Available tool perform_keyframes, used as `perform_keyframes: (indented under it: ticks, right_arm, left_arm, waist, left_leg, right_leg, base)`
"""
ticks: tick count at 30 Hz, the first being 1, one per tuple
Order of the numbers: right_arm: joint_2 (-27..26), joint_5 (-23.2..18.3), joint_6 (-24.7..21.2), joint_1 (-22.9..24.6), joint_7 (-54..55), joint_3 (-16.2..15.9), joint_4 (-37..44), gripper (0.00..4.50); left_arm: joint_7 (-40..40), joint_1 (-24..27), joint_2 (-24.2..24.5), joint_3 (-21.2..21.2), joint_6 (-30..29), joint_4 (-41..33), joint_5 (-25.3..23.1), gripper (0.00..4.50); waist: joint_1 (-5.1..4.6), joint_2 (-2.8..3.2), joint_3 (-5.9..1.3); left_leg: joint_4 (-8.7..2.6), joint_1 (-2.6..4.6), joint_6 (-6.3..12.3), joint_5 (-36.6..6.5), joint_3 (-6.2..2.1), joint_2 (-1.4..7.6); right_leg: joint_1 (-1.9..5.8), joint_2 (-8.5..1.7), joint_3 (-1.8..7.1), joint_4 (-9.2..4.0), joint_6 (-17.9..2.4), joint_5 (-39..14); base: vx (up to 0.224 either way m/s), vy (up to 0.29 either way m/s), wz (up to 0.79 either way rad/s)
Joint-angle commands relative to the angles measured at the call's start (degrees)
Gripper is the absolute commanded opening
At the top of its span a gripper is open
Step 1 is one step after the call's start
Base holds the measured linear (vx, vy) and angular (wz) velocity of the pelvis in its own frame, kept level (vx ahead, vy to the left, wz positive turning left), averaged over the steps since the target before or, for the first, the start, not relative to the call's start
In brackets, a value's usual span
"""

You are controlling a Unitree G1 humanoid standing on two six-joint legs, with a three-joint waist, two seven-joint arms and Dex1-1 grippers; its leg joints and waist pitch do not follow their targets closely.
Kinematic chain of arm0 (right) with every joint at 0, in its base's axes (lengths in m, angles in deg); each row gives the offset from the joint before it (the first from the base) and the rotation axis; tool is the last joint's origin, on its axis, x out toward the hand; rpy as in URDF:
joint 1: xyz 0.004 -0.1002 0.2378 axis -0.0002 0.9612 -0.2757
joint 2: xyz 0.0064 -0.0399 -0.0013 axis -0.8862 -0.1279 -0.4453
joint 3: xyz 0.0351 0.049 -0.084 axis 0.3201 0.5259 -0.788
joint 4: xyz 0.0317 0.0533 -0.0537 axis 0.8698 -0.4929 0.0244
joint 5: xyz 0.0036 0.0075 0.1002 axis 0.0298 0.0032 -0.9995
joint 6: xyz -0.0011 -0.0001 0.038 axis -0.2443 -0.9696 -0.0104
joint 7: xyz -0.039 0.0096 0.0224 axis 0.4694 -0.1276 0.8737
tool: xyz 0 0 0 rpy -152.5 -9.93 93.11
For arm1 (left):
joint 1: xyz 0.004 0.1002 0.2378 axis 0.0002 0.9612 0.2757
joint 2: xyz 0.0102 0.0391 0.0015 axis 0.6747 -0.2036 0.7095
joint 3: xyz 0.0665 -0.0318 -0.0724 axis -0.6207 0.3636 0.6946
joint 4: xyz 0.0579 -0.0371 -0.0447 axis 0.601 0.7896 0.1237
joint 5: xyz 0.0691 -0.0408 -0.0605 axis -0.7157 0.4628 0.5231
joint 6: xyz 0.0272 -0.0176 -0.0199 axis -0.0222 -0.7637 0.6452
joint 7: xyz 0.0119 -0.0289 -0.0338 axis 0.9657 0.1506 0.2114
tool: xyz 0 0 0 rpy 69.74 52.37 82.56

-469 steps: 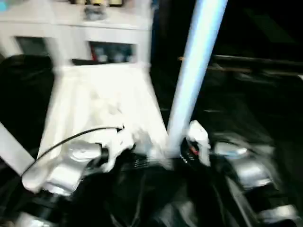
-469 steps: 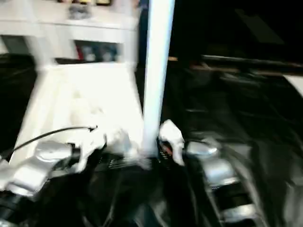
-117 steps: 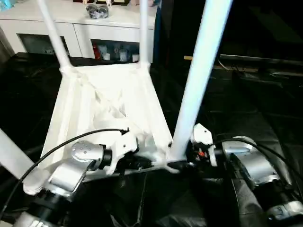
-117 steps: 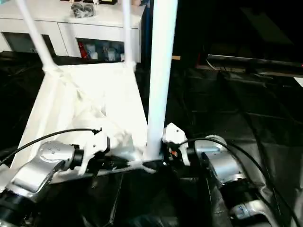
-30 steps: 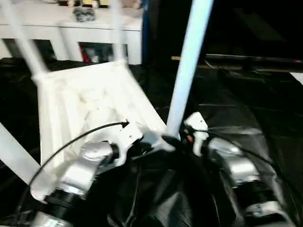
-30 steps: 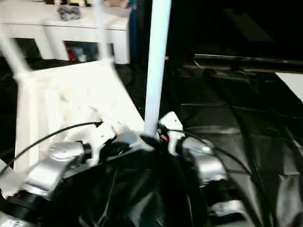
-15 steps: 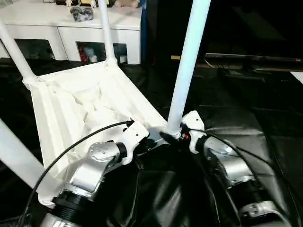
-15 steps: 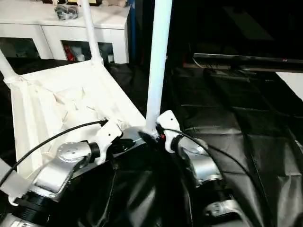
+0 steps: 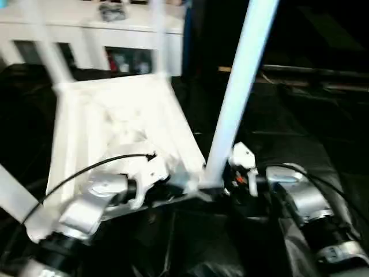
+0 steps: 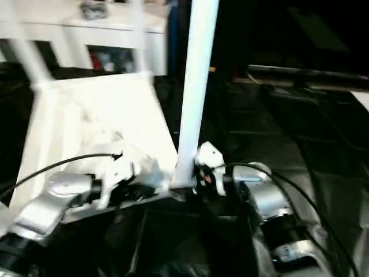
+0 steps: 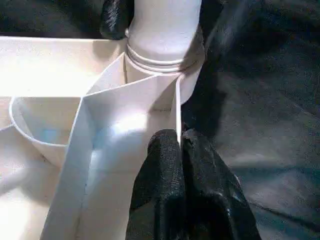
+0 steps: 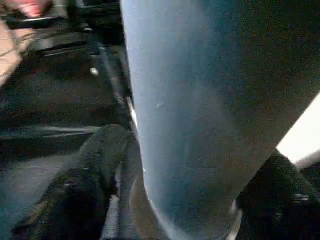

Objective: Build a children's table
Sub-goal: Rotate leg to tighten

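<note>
Over at nine o'clock a white leg [image 9: 14, 196] cuts across the corner of the head view, blurred. Next to it the left arm [image 9: 86, 205] reaches in toward the table [image 9: 115, 124], which lies upside down on the black tabletop [image 9: 300, 133], ribbed underside up, filling the left half of the scene. The left gripper [image 11: 180, 150] is pinched tight on the thin rim wall of the top, its black fingers [image 11: 165, 170] pressed together either side of that edge, just beside the corner socket [image 11: 162, 57].

At eleven and twelve o'clock two far legs [image 9: 158, 34] stand up from the back corners, in front of a white cabinet [image 9: 98, 29].

Centre now: the near leg [image 9: 239, 92] rises from that socket at the table's near right corner, leaning slightly toward one o'clock.

At four o'clock the right arm [image 9: 305, 202] comes in, and the right gripper [image 12: 175, 200] has its jaws spread wide around the foot of this leg, one finger [image 12: 85, 185] on each side of the tube. Whether the pads actually press on it, I cannot tell.
</note>
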Motion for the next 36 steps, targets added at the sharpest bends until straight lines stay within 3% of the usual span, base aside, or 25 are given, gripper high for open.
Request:
perform_keyframes:
  ticks: [1,6,14,19,21,25,27,29,30,31,33,35,36]
  right_arm:
    - [0.3,-0.7,-1.2,0.6,-3.5,-2.0,1.2,3.15]
    - [0.7,-1.1,-1.5,0.6,-5.3,-2.8,1.8,2.61]
    - [0.5,-1.0,-1.6,1.0,-6.2,-3.8,2.5,2.15]
    - [-0.5,-1.1,-2.1,2.5,-4.4,-4.1,3.5,2.02]
    - [-3.2,0.4,-1.4,3.4,2.2,-3.0,2.5,2.00]
    - [-7.6,3.6,-2.1,2.9,14.4,-1.3,-0.9,1.95]
    - [-9.2,4.7,-2.9,2.5,18.7,-0.8,-2.1,1.95]
    - [-12.9,6.4,-5.3,1.3,27.9,0.5,-4.3,1.94]
    - [-14.2,6.5,-6.2,0.9,30.5,0.9,-4.9,1.94]
    - [-15.5,6.8,-6.8,0.5,32.8,1.1,-5.5,1.94]
    - [-18.7,8.0,-5.9,-0.3,35.5,0.1,-6.2,1.94]
    - [-19.6,8.8,-5.0,-0.5,35.6,-0.6,-6.0,1.94]
    - [-20.1,8.9,-4.5,-0.7,35.7,-0.8,-5.9,1.94]
  left_arm:
    - [-1.7,-0.4,-0.2,-1.0,1.0,-2.3,1.5,0.00]
    - [-2.8,-0.5,0.7,-1.0,1.1,-2.1,1.9,0.00]
    - [-3.3,-0.3,1.1,-1.1,1.1,-2.1,2.3,0.00]
    - [0.7,-0.5,-0.5,-0.5,1.7,-1.0,0.7,0.00]
    - [5.8,-1.0,-3.3,0.0,0.7,-0.4,-0.6,0.00]
    - [11.0,-1.7,-6.4,-0.6,-0.8,0.2,-2.3,0.00]
    - [12.6,-1.9,-7.6,-1.1,-1.7,0.3,-2.9,0.00]
    - [16.7,-2.7,-11.0,-1.7,-3.1,1.2,-4.2,0.00]
    - [18.2,-3.2,-12.3,-1.8,-3.5,1.8,-4.6,0.00]
    - [19.2,-3.6,-13.6,-2.0,-3.9,2.3,-4.8,0.00]
    - [21.5,-5.0,-16.7,-2.9,-4.4,4.0,-5.7,0.00]
    - [22.1,-5.6,-17.4,-3.2,-4.4,4.6,-6.0,0.00]
    - [22.3,-5.9,-17.7,-3.2,-4.3,4.9,-6.2,0.00]
  waist:
    - [-0.07,0.02,-3.14]
    - [0.17,-0.21,-3.14]
    - [0.31,-0.11,-3.36]
    - [0.35,-0.03,-3.26]
    - [0.24,0.12,-2.97]
    - [-0.32,0.05,-2.61]
    - [-1.42,-0.12,-2.10]
    - [-1.95,-0.05,-2.03]
    - [-2.88,0.10,-1.93]
    - [-2.90,0.23,-2.25]
    - [-3.55,0.44,-2.44]
    - [-3.84,0.48,-2.54]
    - [-3.85,0.41,-2.44]
  left_leg:
    - [-4.16,1.06,2.95,-13.3,-0.21,2.22]
    - [-4.24,0.83,2.03,-12.8,-0.32,2.13]
    - [-4.11,0.70,2.27,-11.0,-0.34,2.10]
    - [-4.19,0.84,1.89,-12.2,-0.34,2.13]
    - [-4.39,1.09,1.09,-14.2,-0.34,2.16]
    - [-4.67,1.14,-0.61,-18.0,-0.71,1.85]
    - [-4.88,1.23,-1.28,-22.1,-1.24,1.54]
    - [-4.93,1.20,-1.68,-23.1,-1.49,1.42]
    - [-4.55,1.92,-2.36,-26.3,-1.87,1.15]
    - [-4.41,2.27,-2.29,-26.1,-1.93,1.13]
    - [-5.25,1.34,-1.78,-25.3,-2.28,1.53]
    - [-5.32,1.47,-1.39,-25.9,-2.27,1.60]
    - [-5.28,1.67,-1.03,-26.3,-2.12,1.58]
  right_leg:
    - [2.56,-3.90,3.24,-4.22,-12.0,-13.4]
    - [2.68,-4.05,3.27,-4.42,-10.5,-15.5]
    - [2.82,-3.94,3.19,-3.95,-11.1,-12.1]
    - [2.72,-3.94,3.22,-4.26,-10.6,-13.8]
    - [2.43,-3.93,3.27,-4.69,-10.2,-16.4]
    - [2.38,-4.19,2.98,-5.72,-6.9,-26.0]
    - [2.39,-4.34,2.31,-6.82,-3.7,-34.6]
    - [2.40,-4.34,2.06,-7.18,-2.5,-36.9]
    - [2.02,-4.35,1.11,-8.25,-1.0,-40.6]
    - [2.08,-4.61,1.16,-8.34,-1.1,-39.9]
    - [2.86,-4.30,0.92,-7.87,-2.2,-34.4]
    - [2.82,-4.31,0.99,-7.84,-3.0,-31.8]
    - [2.41,-4.29,1.21,-7.82,-3.7,-31.2]
  base:
    - [0.000,0.000,0.00]
    - [0.000,0.000,0.00]
    - [0.000,0.000,0.00]
    - [0.000,0.000,0.00]
    - [0.000,0.000,0.00]
    - [0.000,0.000,0.00]
    - [0.000,0.000,0.00]
    - [0.000,0.000,0.00]
    - [0.000,0.000,0.00]
    - [-0.051,0.028,-0.16]
    - [0.000,0.000,0.00]
    - [0.000,0.000,0.00]
    - [0.000,0.000,0.00]
